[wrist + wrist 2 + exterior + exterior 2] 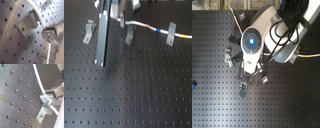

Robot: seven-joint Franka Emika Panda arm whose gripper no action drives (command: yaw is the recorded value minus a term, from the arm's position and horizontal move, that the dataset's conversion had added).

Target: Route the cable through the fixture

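The white cable point(144, 26) runs across the back of the black perforated board point(134, 90) in the first exterior view, with a blue band point(159, 31) and a yellow band point(186, 36). It passes at the right metal fixture point(170, 36); a middle fixture point(129, 36) and a left fixture point(89, 31) stand apart from it. In both wrist views my gripper point(46, 30) point(47, 97) is shut on the cable point(37, 12) point(38, 79), close beside a fixture bracket point(26, 23) point(43, 114). In the second exterior view the arm point(252, 42) hides the grip.
A long dark flat bar point(102, 37) stands upright between the left and middle fixtures in the first exterior view. Small fixtures point(243, 91) point(265, 78) point(229, 50) ring the arm in the second exterior view. A blue object point(193, 85) lies at the second exterior view's left edge.
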